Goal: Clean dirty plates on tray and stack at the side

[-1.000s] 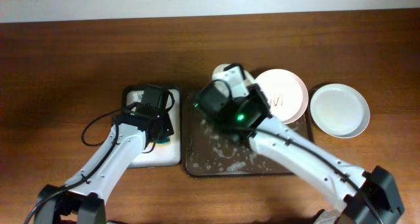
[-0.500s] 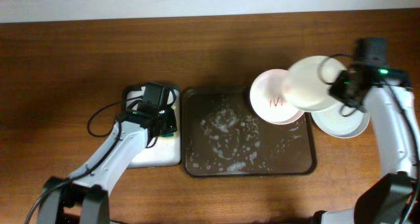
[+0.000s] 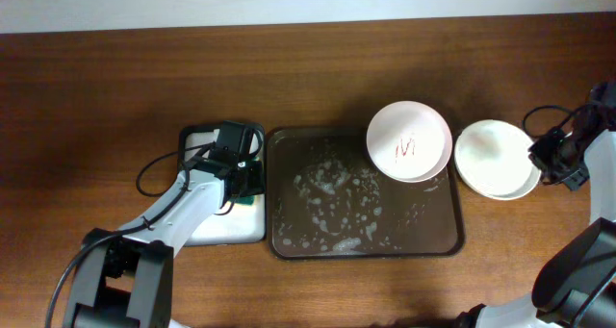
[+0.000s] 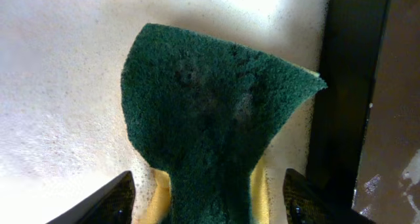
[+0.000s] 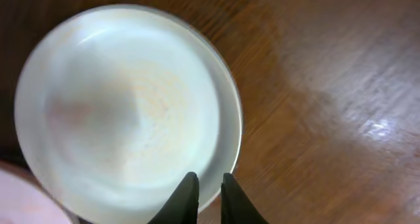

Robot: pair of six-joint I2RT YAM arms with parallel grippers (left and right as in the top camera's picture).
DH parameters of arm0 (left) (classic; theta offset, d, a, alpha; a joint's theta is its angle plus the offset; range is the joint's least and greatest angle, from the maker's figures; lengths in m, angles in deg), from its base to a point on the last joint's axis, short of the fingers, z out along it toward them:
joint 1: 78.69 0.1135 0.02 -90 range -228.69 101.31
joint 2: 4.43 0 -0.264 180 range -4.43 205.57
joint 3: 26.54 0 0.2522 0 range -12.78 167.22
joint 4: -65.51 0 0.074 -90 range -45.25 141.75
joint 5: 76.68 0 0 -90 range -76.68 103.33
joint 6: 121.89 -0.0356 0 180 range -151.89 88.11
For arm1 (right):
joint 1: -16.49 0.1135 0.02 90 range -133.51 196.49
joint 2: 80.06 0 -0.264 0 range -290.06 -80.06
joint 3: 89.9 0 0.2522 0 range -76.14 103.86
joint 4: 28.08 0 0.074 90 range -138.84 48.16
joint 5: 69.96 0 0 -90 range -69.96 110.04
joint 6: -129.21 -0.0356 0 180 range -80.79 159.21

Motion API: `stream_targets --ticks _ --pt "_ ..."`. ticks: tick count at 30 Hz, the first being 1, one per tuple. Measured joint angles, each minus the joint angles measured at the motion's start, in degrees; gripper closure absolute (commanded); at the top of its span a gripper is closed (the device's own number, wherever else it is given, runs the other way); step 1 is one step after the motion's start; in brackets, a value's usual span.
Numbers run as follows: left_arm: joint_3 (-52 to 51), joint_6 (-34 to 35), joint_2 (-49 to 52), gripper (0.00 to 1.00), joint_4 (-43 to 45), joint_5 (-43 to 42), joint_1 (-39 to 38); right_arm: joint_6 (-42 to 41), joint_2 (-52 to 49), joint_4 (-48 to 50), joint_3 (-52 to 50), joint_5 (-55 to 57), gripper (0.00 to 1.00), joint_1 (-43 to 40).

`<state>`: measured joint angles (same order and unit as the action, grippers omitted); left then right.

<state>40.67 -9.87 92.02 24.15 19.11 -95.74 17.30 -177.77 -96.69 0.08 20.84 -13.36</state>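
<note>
The dark brown tray (image 3: 366, 234), wet with suds, holds a pale pink plate (image 3: 409, 140) with red scribble at its far right corner. On the table right of the tray, a pale plate (image 3: 493, 157) rests on top of a white one. My right gripper (image 3: 549, 161) is at this stack's right edge. Its fingers (image 5: 190, 199) stand nearly together over the top plate's (image 5: 125, 106) rim, which runs between them. My left gripper (image 4: 210, 188) is open, and its fingers (image 4: 108, 204) stand clear on either side of the green sponge (image 4: 210, 112).
The sponge lies in the foamy white-lined small tray (image 3: 207, 227), just left of the brown tray. That tray's dark rim (image 4: 344, 92) runs close to the right of the sponge. Bare wooden table (image 5: 328, 86) lies right of the plate stack.
My right arm has swung from over the tray to the right with the pale plate, which now lies on the white plate. My left gripper has opened off the sponge.
</note>
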Motion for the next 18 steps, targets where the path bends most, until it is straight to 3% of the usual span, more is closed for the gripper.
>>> stream_targets --ticks 2,4,5,6,14,18 --pt "0.00 0.00 0.00 0.23 0.26 0.02 0.00 2.99 0.00 -0.04 0.00 -4.11 0.82 0.11" --pt "0.00 0.00 0.02 0.60 1.51 0.00 0.00 5.86 0.00 -0.52 0.00 -7.93 0.82 0.81" --pt "0.00 0.17 0.02 0.85 1.88 -0.02 0.00 6.56 0.00 -0.92 0.00 -8.79 0.82 1.42" --pt "0.00 0.04 0.02 1.00 2.03 0.00 0.00 7.21 0.00 -1.33 0.00 -9.64 0.81 2.21" --pt "0.52 -0.09 0.09 1.00 0.66 0.07 0.33 11.32 0.00 -2.23 0.00 -12.35 0.81 12.02" --pt "0.87 -0.09 -4.74 1.00 -1.33 0.04 1.68 11.89 0.00 -2.32 0.00 -12.52 0.81 14.97"
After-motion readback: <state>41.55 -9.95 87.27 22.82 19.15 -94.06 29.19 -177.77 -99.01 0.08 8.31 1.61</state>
